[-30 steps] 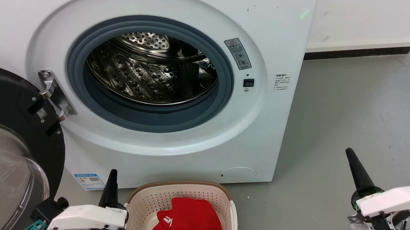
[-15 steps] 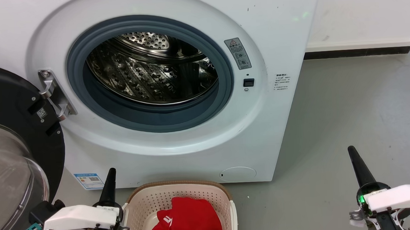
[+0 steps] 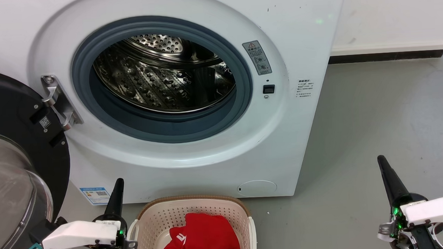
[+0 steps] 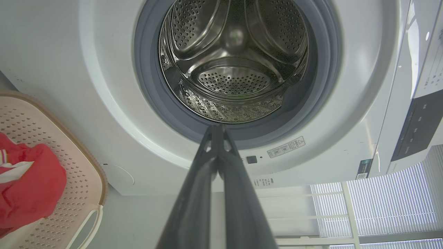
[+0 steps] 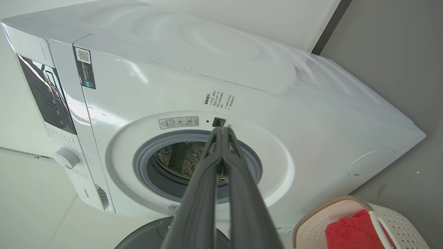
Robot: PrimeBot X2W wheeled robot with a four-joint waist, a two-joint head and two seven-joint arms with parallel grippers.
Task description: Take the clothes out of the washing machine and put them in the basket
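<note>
The white washing machine (image 3: 300,33) stands with its black-framed glass door (image 3: 15,169) swung open to the left. Its steel drum (image 3: 162,74) shows bare metal (image 4: 235,52). Red clothes with white stripes (image 3: 206,237) lie in the cream basket (image 3: 154,219) on the floor before the machine. My left gripper (image 3: 117,183) is shut with nothing in it, just left of the basket. My right gripper (image 3: 381,161) is shut and holds nothing, over the floor at the right. In the wrist views the left gripper (image 4: 217,128) and right gripper (image 5: 221,129) show fingertips pressed together, pointing at the machine.
Grey floor (image 3: 388,123) stretches to the right of the machine up to a white wall with a dark skirting (image 3: 388,57). The open door takes up the left side. A window with blinds (image 4: 380,200) shows in the left wrist view.
Both arms have drifted slightly: the left gripper moved a little left and up the view, the right gripper a little right and up. Clothes and basket stayed put.
</note>
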